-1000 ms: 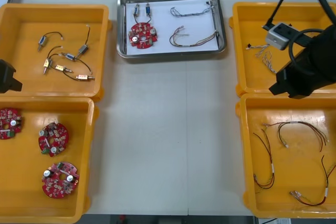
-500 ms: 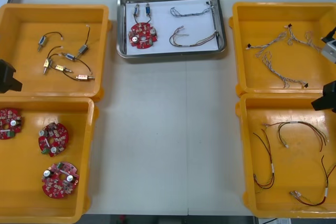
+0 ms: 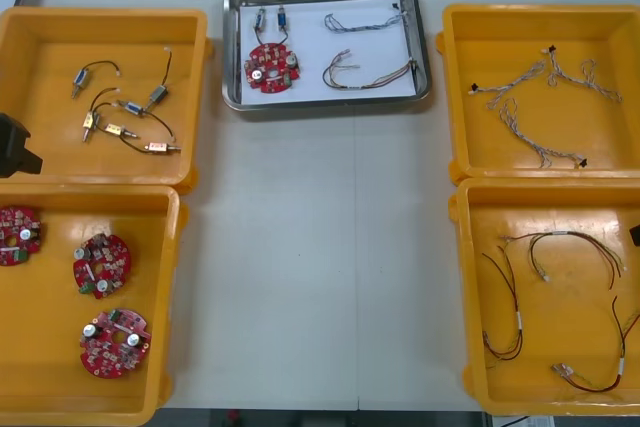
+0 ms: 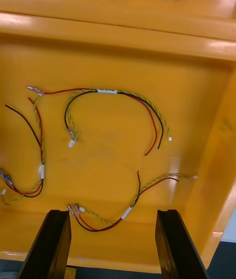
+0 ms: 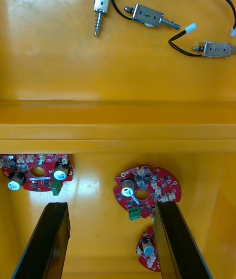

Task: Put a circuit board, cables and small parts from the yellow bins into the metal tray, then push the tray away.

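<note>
Steel tray [image 3: 228, 57] sits at 12 o'clock on the bench [image 3: 320, 247], close to the far edge, with its long axis running 9 to 3 o'clock. It looks fully loaded. A red board [image 3: 273, 66] lies at 8 o'clock inside it, two parts [image 3: 270, 18] at 11 o'clock, and two cables [image 3: 368, 47] across the 3 o'clock half. None of these touches the rim on the near side. By my reading the filling is done and the push away towards 12 o'clock is what remains. The surface to meet is therefore the tray's long near wall, at its 6 o'clock.

Both tools are well apart from the tray, out over the bins [image 3: 100, 15]. The left tool [image 5: 110, 210] is at 9 o'clock on the bench, above the wall between the two left bins, and the tray lies at about 2 o'clock from it. The right tool [image 4: 112, 215] is at 4 o'clock, over the near right bin with its red, yellow and black leads, and the tray lies at about 10 o'clock from it. The left looks slightly nearer, though the margin is slim.

Each tool is wide open and empty, its fingers [image 4: 174, 244] standing apart with nothing between them and touching nothing. Either arm would have to come in over the bare middle of the bench and get behind the near wall first.
</note>
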Controlling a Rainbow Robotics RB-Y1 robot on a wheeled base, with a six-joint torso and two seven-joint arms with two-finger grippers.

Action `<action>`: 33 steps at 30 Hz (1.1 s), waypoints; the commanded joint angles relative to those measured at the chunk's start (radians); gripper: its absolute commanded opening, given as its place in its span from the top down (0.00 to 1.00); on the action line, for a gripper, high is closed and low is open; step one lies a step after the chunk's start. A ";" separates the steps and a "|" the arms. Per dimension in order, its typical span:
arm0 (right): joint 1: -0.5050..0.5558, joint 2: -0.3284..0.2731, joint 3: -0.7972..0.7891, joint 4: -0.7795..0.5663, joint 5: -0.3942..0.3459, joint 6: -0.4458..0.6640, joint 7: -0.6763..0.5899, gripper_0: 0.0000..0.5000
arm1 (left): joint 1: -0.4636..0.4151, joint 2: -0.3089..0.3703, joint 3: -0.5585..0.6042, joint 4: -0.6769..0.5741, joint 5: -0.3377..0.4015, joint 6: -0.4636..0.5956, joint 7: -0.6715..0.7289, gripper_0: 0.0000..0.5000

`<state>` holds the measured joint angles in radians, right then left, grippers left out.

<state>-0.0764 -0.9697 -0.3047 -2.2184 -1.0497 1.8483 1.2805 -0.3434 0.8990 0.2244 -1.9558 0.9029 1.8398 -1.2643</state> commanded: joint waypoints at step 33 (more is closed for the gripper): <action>0.066 0.118 -0.077 -0.035 0.056 -0.021 -0.026 0.00 | 0.014 0.046 0.030 -0.028 -0.006 -0.001 -0.047 0.00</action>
<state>-0.0248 -0.8660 -0.3499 -2.2252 -1.0020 1.8353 1.2804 -0.3434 0.8990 0.2244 -1.9558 0.9029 1.8398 -1.2643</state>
